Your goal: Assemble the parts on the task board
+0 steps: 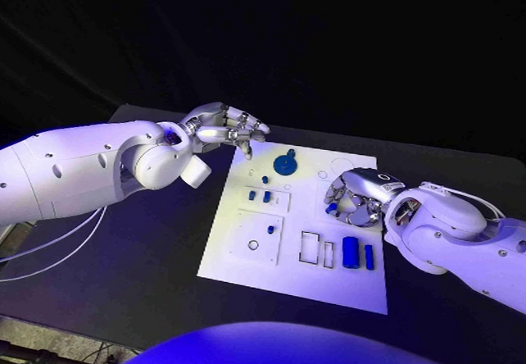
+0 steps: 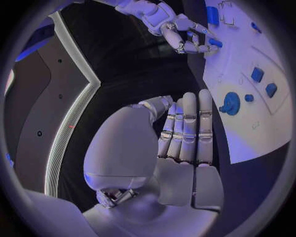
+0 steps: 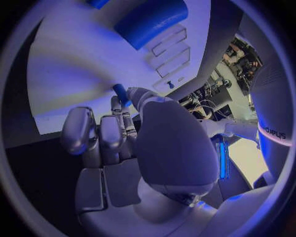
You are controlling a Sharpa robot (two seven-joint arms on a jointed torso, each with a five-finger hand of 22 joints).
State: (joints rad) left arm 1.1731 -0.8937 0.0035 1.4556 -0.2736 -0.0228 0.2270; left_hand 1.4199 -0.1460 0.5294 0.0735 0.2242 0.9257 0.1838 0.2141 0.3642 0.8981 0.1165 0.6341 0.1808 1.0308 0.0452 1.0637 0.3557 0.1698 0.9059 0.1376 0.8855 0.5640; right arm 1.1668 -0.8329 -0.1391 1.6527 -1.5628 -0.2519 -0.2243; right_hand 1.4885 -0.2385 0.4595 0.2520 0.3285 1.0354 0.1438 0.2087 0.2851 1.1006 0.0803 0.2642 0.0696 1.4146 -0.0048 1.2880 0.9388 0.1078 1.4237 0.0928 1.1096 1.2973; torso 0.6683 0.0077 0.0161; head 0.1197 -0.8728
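Note:
The white task board (image 1: 329,288) lies in the middle of the black table. My right hand (image 1: 359,197) rests over the board's right side and pinches a small blue peg (image 1: 331,208) between thumb and finger; the peg (image 3: 120,94) also shows at its fingertips in the right wrist view. My left hand (image 1: 225,127) hovers over the board's far left corner, its fingers (image 2: 188,128) stretched out with nothing in them. On the board are a blue gear (image 1: 285,161), two small blue blocks (image 1: 260,196), a short peg (image 1: 271,229) and two long blue pieces (image 1: 358,253).
Two empty rectangular slots (image 1: 318,249) lie beside the long pieces, and a small ring (image 1: 253,245) marks the board's left side. Bare black table (image 1: 141,258) surrounds the board. In the left wrist view the right hand (image 2: 179,34) reaches over the board (image 2: 271,133).

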